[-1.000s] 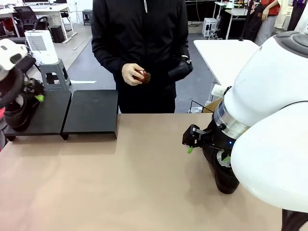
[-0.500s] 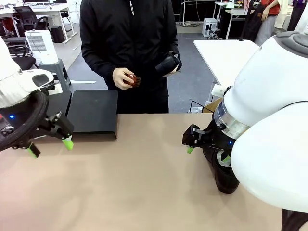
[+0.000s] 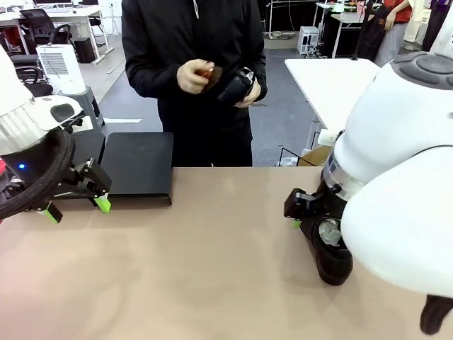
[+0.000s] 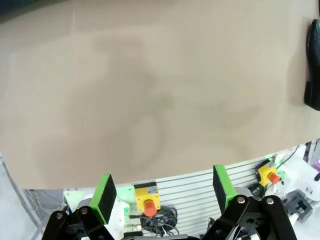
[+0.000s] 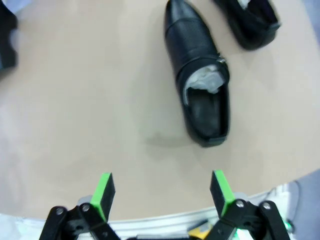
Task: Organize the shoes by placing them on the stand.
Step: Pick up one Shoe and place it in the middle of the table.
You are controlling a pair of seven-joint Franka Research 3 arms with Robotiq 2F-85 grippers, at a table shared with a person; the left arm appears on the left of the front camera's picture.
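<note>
The left gripper [image 3: 76, 209] is released, empty, just before the stand [image 3: 138, 166]; the right gripper [image 5: 162, 192] is released too, well right of it, by a shoe [image 5: 200, 100].

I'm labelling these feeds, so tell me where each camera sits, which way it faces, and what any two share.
Front: fixed between the arms, facing across the table at the stand and a person; the left arm and right arm show.
Left wrist: on the left arm, looking down at mostly bare table; the open left gripper shows.
Right wrist: on the right arm, looking down at a shoe and part of a second shoe; the open right gripper shows.
Shared: front and right wrist likely both show that shoe.
</note>
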